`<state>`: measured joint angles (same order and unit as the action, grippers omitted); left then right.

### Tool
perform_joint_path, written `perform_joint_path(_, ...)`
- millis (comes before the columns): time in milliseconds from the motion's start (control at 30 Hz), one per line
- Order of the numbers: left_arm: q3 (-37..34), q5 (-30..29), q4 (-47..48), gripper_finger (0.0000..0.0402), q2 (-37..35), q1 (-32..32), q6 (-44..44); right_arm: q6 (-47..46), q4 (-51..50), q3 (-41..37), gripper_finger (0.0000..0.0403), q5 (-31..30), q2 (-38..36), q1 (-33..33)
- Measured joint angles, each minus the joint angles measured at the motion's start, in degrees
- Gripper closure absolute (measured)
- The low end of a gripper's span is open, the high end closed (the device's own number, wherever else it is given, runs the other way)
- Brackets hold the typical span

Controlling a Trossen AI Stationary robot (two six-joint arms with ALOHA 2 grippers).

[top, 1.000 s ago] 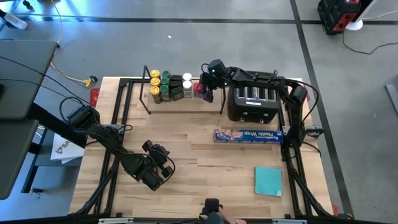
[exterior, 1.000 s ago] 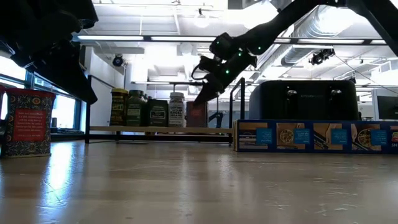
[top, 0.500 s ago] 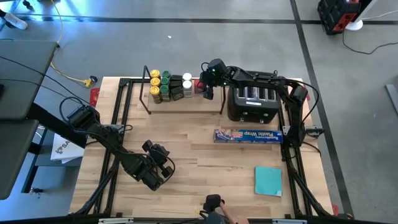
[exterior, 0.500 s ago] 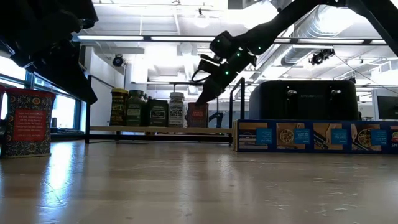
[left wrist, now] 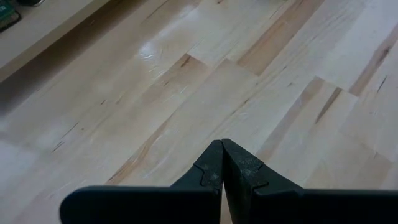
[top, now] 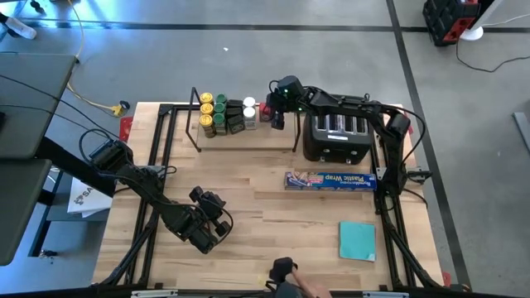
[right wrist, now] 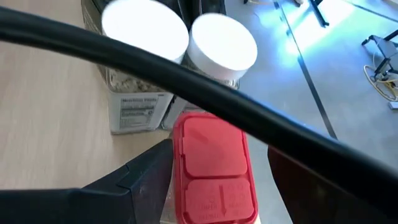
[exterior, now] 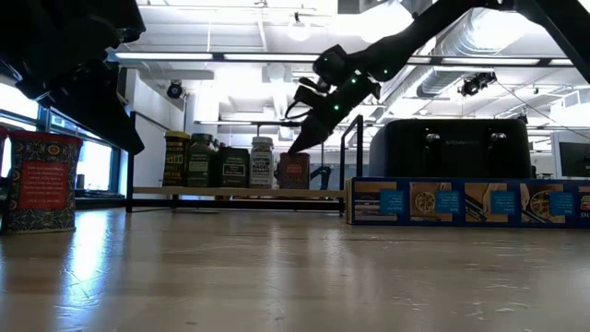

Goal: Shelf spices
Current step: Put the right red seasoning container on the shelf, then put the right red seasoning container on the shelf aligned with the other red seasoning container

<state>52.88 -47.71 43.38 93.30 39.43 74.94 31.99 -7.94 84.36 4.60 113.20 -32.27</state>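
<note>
The shelf [top: 248,139] stands at the table's far edge. On its wooden floor stand jars with yellow and green lids [top: 217,114], black ones and two white-capped ones [top: 249,107]. A red square tin [top: 263,113] [exterior: 294,171] stands upright on the floor, to the right of them. My right gripper [top: 277,122] [exterior: 300,146] [right wrist: 217,152] is open, slanting down just above that tin, with a finger on each side of its red lid [right wrist: 214,168]. My left gripper [top: 211,230] [left wrist: 222,146] is shut over bare table near the left front. My right gripper has its fingers [right wrist: 146,177] spread on either side of the red tin's lid [right wrist: 186,162], coming from above and from the right. A gap shows at one side. At the other side I cannot tell whether the finger touches. The tin stands on the shelf floor.
A black toaster [top: 335,136] stands just right of the shelf, under the right arm. A long blue box [top: 330,180] and a teal square [top: 357,240] lie nearer. A black cable [right wrist: 186,81] crosses before the right wrist. A patterned red tin [exterior: 41,180] stands at the left.
My right gripper has risen slightly and shifted a little, still over the red tin. The tin stays upright on the shelf floor next to the white-capped jars, and more of it shows below the fingers than before.
</note>
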Motion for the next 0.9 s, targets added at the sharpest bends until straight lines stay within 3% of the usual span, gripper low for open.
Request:
perform_joint_path(167,0.7,0.5,0.6,0.0401,0.0,0.0,-0.5,0.4,-3.5,2.2,0.0146,-1.2,-1.7,1.6)
perform_joint_path(400,11.4,1.2,9.1,0.0401,-2.2,0.7,-7.9,-1.4,-17.6,8.1,0.0146,0.2,-9.4,8.0)
perform_joint_path(533,17.7,9.2,18.5,0.0401,-2.6,2.8,-10.1,-2.9,-21.8,6.2,0.0146,1.7,-15.5,15.2)
perform_joint_path(667,19.6,20.5,30.2,0.0401,-2.6,4.5,-2.1,-6.4,-25.4,0.3,0.0146,1.6,-21.2,23.5)
perform_joint_path(800,17.6,20.2,35.5,0.0401,-2.7,5.1,1.7,-14.7,-32.3,-3.8,0.0147,-0.2,-26.0,32.0)
perform_joint_path(900,15.0,25.8,33.9,0.0401,-3.1,2.5,-0.4,-20.4,-36.4,-6.3,0.0147,-2.2,-28.6,38.5)
